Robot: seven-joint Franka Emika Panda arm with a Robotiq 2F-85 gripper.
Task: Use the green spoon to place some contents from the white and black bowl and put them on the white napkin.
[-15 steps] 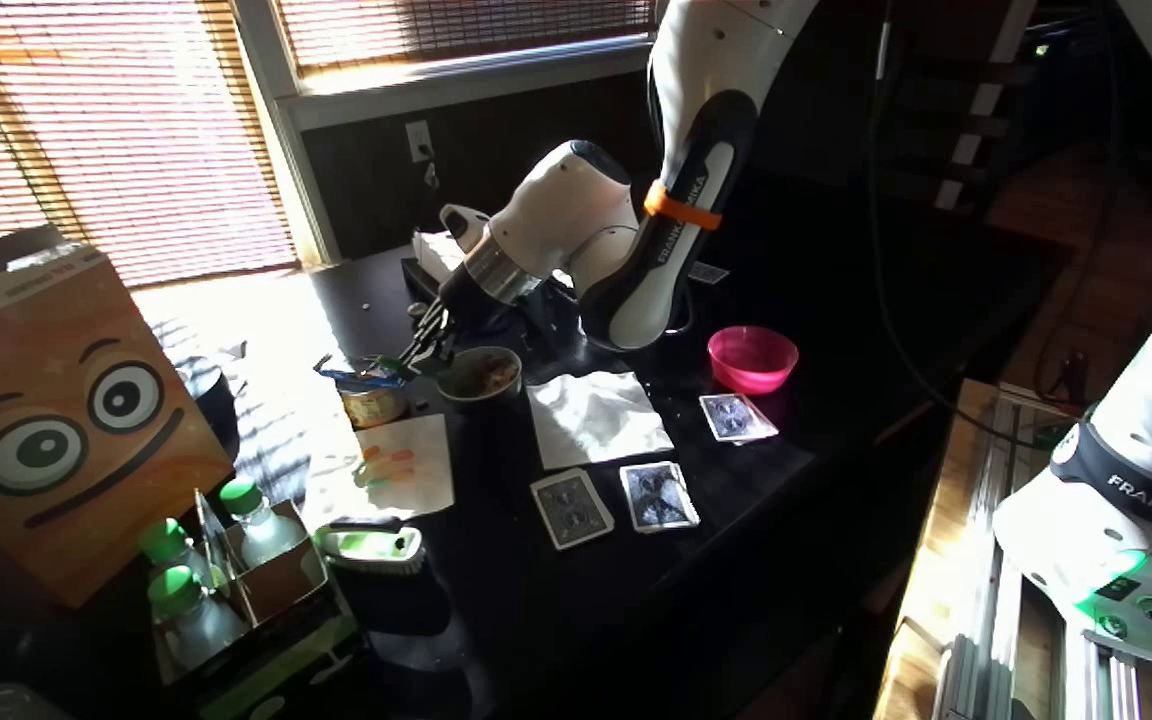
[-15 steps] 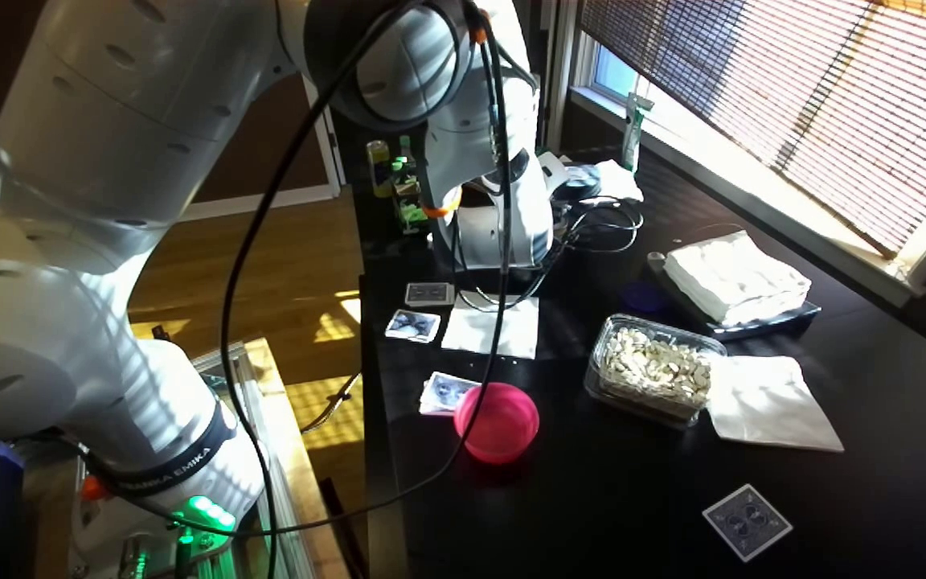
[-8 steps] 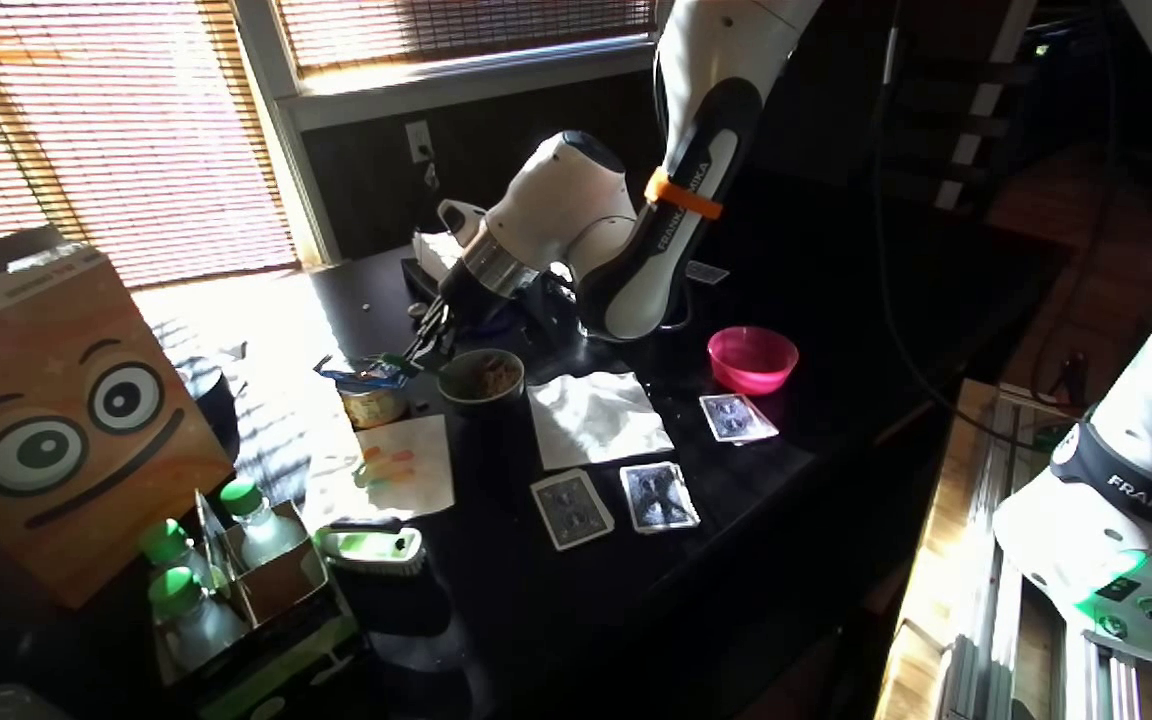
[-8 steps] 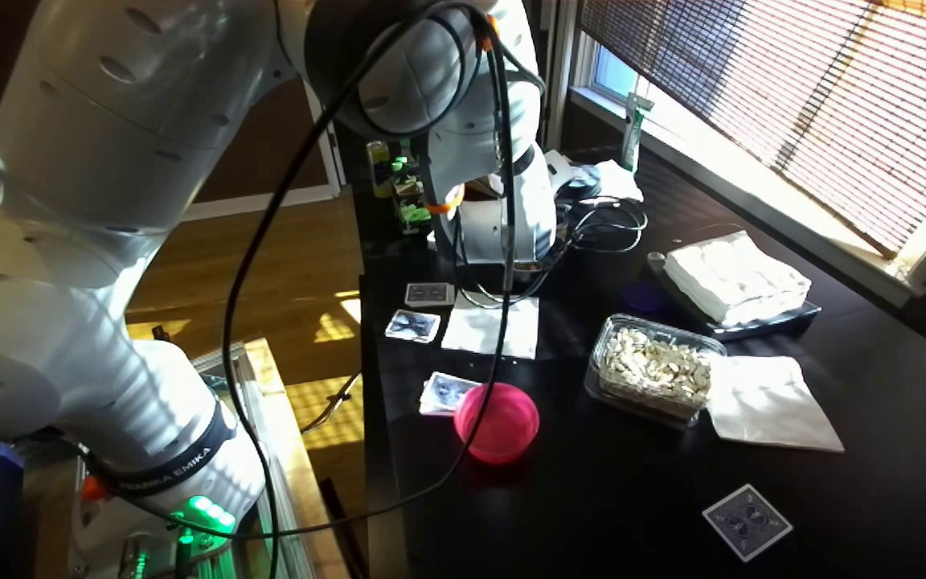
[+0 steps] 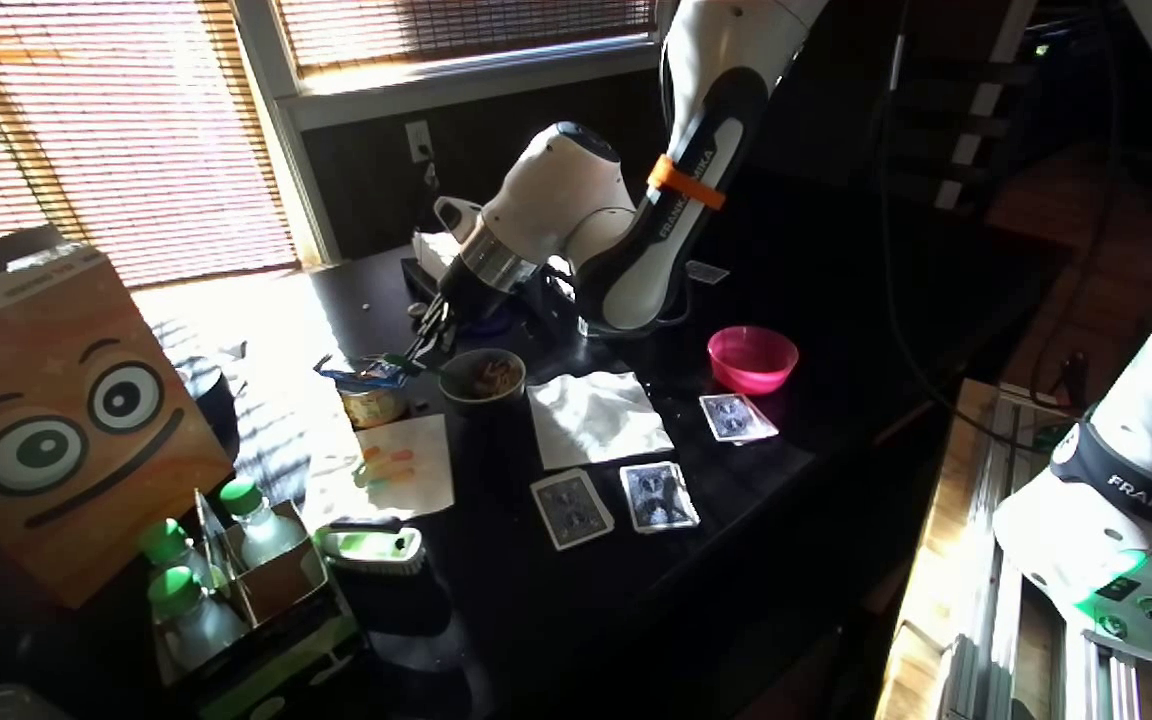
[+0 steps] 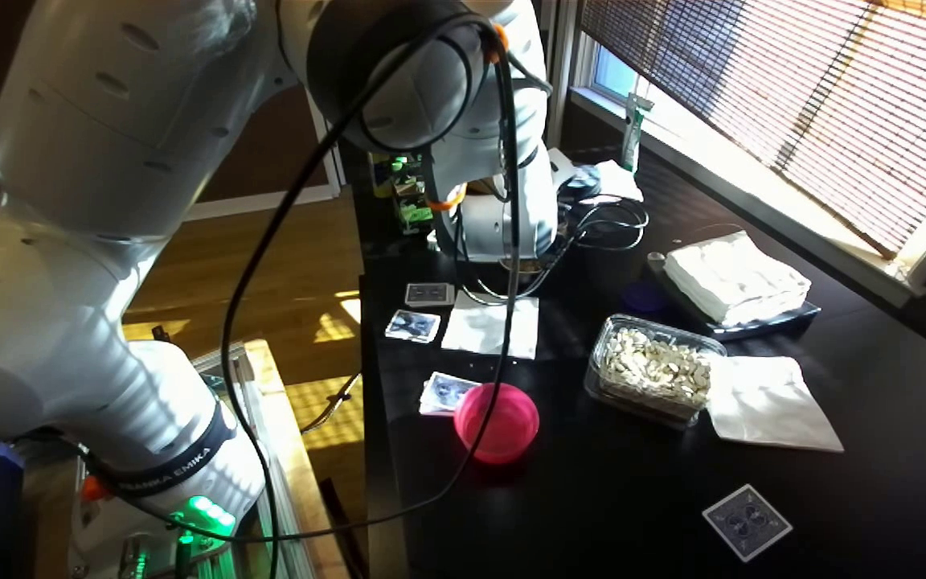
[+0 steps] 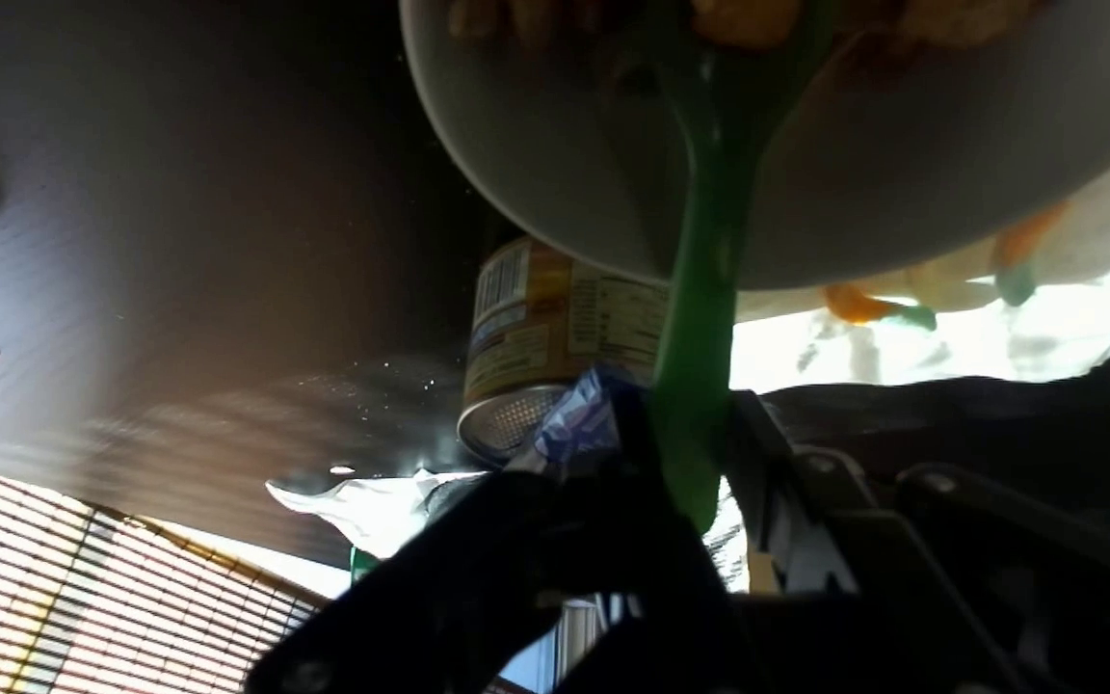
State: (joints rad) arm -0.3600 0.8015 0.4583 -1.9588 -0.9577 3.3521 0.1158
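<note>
The green spoon (image 7: 709, 222) is held between the fingertips of my gripper (image 7: 690, 419), which is beside the bowl in an exterior view (image 5: 429, 345). Its wide end lies inside a round bowl (image 7: 555, 183), pale inside, with brownish-orange pieces; the bowl also shows in an exterior view (image 5: 476, 397). An orange-brown piece shows at the spoon's head; I cannot tell whether it rests on it. No speckled bowl with pale contents shows clearly. The crumpled white napkin (image 5: 596, 420) lies beside the round bowl, also seen in an exterior view (image 6: 483, 331).
A can (image 5: 371, 407) with a blue wrapper on top stands close to the gripper. A white sheet with gummy candies (image 5: 426, 485), playing cards (image 5: 573, 510) and a pink bowl (image 5: 751, 360) lie around. A clear tray of pale flakes (image 6: 656, 370) stands near a white stack (image 6: 736, 277).
The forearm and wrist have risen slightly, and the gripper has tilted a little beside the round bowl. The spoon stays in its grip. The other objects have not moved.
</note>
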